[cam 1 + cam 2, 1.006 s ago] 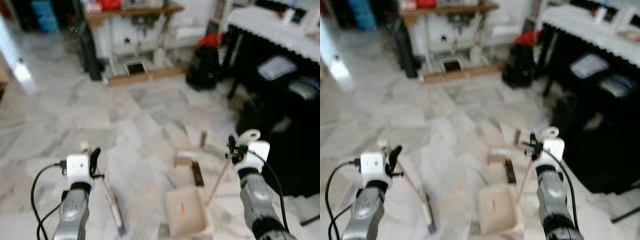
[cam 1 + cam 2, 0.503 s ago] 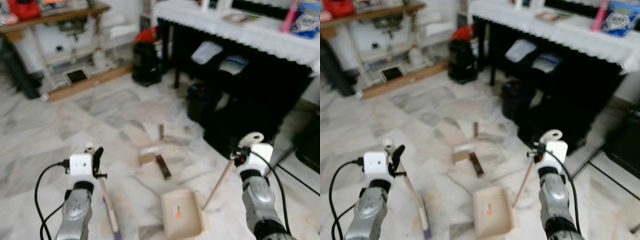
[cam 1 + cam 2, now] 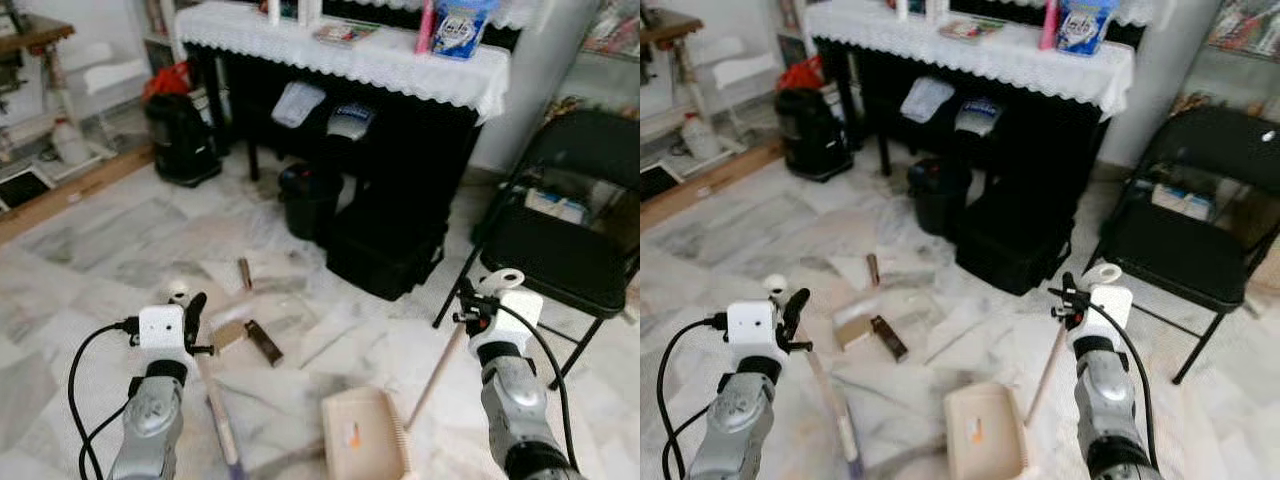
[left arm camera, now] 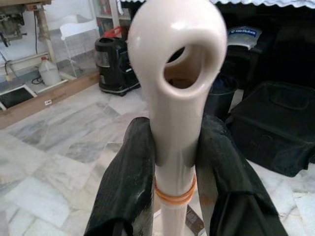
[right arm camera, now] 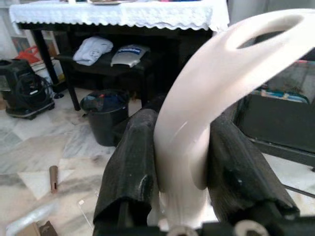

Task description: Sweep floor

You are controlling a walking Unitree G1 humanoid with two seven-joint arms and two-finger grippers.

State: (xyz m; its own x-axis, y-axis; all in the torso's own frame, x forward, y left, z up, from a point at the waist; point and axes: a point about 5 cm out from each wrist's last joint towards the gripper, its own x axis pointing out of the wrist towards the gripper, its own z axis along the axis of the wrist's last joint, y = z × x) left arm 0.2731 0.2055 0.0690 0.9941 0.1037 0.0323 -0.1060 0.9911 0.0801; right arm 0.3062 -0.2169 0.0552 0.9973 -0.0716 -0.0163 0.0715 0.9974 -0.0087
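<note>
Ready to Sweep: Broom and Dustpan Both in Hand

Head views first. The left gripper (image 3: 190, 318) holds a broom (image 3: 215, 410) by its handle top, shaft slanting down toward 5 o'clock to the marble floor (image 3: 90, 250). The right gripper (image 3: 470, 305) holds the dustpan handle (image 3: 440, 360), with the cream dustpan (image 3: 362, 440) resting on the floor at 6 o'clock, probably placed to receive sweepings. Debris lies at 10 o'clock from the pan: a cardboard scrap (image 3: 228, 335), a dark block (image 3: 264, 342) and a small tube (image 3: 244, 272). A black folding chair (image 3: 560, 250) stands at 3 o'clock.

Left wrist view adds grip detail: both fingers (image 4: 125, 187) pinch the broom's looped handle end (image 4: 177, 64).

Right wrist view likewise: fingers (image 5: 130, 167) squeeze the dustpan's handle below the hanging loop, the lace-covered counter (image 5: 123, 12) beyond.
</note>
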